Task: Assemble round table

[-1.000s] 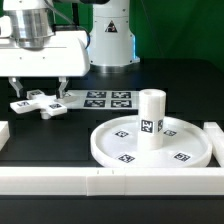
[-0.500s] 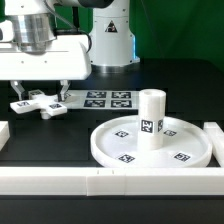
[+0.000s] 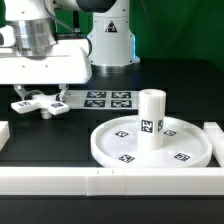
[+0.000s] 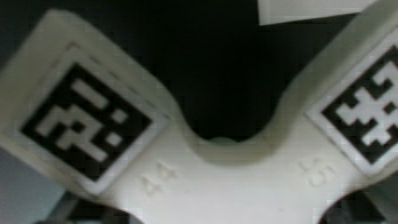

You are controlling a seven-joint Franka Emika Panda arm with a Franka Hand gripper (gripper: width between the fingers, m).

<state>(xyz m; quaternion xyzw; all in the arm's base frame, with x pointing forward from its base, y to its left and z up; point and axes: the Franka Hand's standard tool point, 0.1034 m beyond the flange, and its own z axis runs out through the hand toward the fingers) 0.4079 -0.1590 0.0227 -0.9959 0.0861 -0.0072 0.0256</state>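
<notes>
Cross-shaped piece (image 3: 40, 103) | frame's middle left, flat on tabletop (image 3: 60, 140) | directly beneath tool (image 3: 40, 92), which straddles it | clenched or released: cannot tell

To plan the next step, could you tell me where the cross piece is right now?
The cross piece lies at the exterior view's left, under the gripper, beside the marker board and apart from the disc.

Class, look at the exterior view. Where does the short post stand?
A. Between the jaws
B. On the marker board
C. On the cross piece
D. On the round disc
D: the post stands upright in the middle of the disc, well apart from the cross piece lying on the table.
</notes>
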